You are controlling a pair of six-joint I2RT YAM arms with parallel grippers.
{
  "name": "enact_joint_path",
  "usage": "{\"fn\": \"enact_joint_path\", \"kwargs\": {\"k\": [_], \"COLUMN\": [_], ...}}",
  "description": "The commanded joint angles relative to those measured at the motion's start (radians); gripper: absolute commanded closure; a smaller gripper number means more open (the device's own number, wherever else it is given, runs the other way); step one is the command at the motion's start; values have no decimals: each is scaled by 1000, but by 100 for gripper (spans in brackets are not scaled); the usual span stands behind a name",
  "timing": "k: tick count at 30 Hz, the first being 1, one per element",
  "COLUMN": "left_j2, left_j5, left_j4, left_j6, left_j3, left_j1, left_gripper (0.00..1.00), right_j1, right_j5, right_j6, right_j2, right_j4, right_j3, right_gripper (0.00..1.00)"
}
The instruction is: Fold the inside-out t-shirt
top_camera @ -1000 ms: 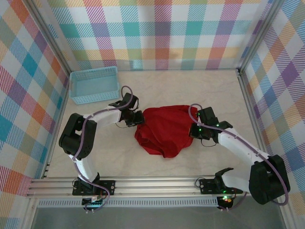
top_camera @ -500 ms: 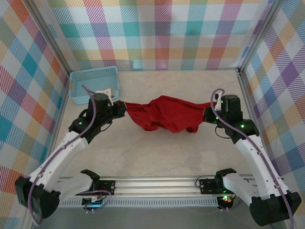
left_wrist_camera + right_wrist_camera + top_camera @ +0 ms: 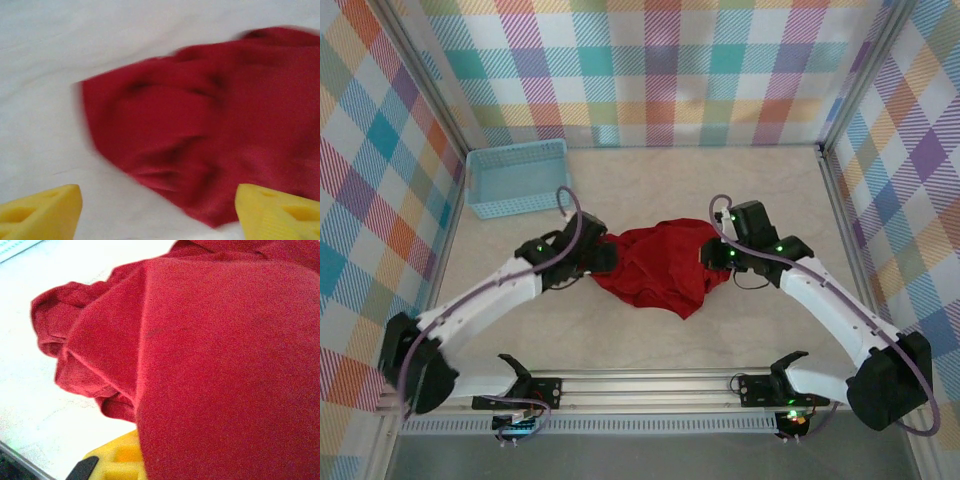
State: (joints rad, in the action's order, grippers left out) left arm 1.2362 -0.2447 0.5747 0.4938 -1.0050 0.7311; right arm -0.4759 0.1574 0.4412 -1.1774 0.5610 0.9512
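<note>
Left jaws have just sprung wide, dropping the stretched t-shirt (image 3: 655, 270), now bunched on the surface (image 3: 720, 190) between the arms; right jaws stay clamped on its edge, so folding hasn't begun.

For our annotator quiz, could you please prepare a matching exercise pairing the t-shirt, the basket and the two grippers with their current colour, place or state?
Things:
1. t-shirt
2. basket
3. left gripper
4. right gripper

States:
A. jaws apart, over the cloth's edge
B. crumpled in a red heap
C. light blue, at the far left
D. jaws shut on the cloth

Pairs: 1-B; 2-C; 3-A; 4-D
</note>
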Motion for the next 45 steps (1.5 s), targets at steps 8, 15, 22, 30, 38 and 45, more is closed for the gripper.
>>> {"fn": "enact_joint_path", "kwargs": {"k": [8, 15, 22, 30, 38, 45], "left_j2": [105, 270, 372, 340, 249, 183], "left_j5": [151, 85, 27, -4, 64, 132], "left_j4": [-547, -628, -604, -576, -590, -566], "left_j6": [-53, -47, -37, -39, 5, 4], "left_j3": [129, 38, -14, 24, 122, 140], "left_j1": [264, 306, 288, 265, 172, 114], "left_gripper": [10, 2, 27, 91, 100, 100], "right_j1": [-71, -111, -113, -109, -101, -86], "right_j5": [60, 53, -53, -117, -153, -78], "right_j6": [55, 80, 94, 76, -40, -94], "right_j2": [-26, -59, -62, -112, -94, -47], "right_j4": [-44, -48, -11, 1, -20, -162], "right_j3": [158, 173, 170, 169, 125, -31], "right_gripper": [100, 100, 99, 94, 73, 59]}}
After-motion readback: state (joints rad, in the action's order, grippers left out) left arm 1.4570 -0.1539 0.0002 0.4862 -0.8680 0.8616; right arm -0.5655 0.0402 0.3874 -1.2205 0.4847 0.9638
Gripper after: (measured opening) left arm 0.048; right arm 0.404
